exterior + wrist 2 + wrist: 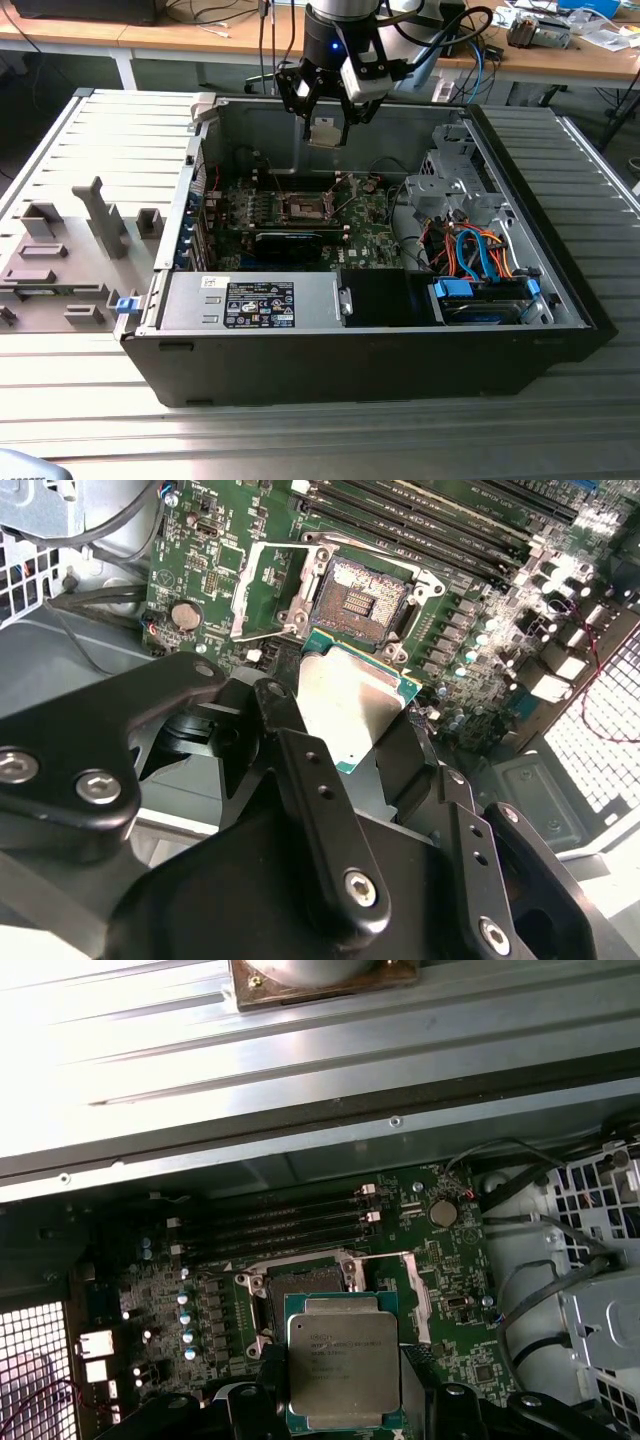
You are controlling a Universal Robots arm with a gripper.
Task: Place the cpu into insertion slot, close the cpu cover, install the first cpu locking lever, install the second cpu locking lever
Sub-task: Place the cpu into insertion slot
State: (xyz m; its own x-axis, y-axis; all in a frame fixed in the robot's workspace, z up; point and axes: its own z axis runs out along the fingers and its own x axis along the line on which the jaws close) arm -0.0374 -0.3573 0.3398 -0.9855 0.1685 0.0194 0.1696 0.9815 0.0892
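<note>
On the exterior view's left a grey fixture tray [60, 262] sits beside the open computer case [330, 365]. The arm comes down over the case's back wall, gripper [326, 128] pointing straight down above the green board [375, 238]. Its fingers [292, 752] are clamped on the cpu [325, 133] by two opposite edges, metal top up. The cpu hangs in the air above the insertion slot [303, 208], well clear and not touching. The slot is bare, with the cpu cover [241, 592] swung open beside it. Blue and orange cables [480, 255] lie at the case's right end.
</note>
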